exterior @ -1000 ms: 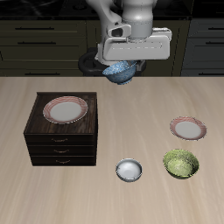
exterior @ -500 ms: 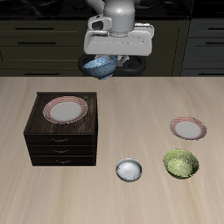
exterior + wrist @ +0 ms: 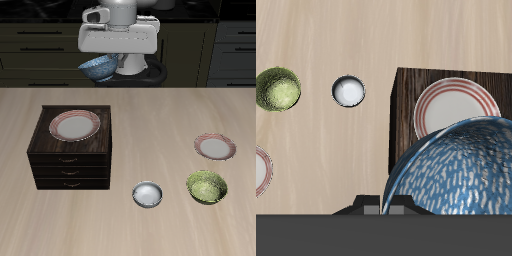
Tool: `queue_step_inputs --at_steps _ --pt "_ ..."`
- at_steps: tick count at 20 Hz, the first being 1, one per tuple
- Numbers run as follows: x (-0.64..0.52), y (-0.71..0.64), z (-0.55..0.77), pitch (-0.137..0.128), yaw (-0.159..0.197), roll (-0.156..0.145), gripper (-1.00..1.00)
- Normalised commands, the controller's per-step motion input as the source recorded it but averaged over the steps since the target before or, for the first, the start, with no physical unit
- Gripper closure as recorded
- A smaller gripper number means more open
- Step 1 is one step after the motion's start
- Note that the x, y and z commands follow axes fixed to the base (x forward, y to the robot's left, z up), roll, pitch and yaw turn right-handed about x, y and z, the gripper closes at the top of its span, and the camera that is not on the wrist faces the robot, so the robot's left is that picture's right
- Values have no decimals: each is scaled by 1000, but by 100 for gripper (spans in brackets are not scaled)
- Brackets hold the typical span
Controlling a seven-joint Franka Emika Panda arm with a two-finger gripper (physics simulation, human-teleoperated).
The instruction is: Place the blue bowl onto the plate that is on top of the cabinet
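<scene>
**Blue bowl in transit toward the cabinet-top plate**

The end effector [image 3: 103,68] is gripping the blue bowl [image 3: 98,68] by its rim, carrying it tilted, high above the worktop [image 3: 150,130] and behind the cabinet [image 3: 72,150]. The bowl is judged rigid, light, smooth-glazed and breakable; a rim pinch is the only workable hold, and slippage is possible. The plate [image 3: 74,125] is lying centred on the cabinet top, partly hidden behind the bowl in the wrist view. No brands, labels or writing are appearing anywhere.
</scene>
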Motion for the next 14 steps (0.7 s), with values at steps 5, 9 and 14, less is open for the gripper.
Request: queue_step_inputs --at_steps 5,9,14 --pt "48 -316 42 14 10 -8 100" --pt "106 -270 -56 41 -11 4 100" --pt "104 -305 -57 38 -35 -11 100"
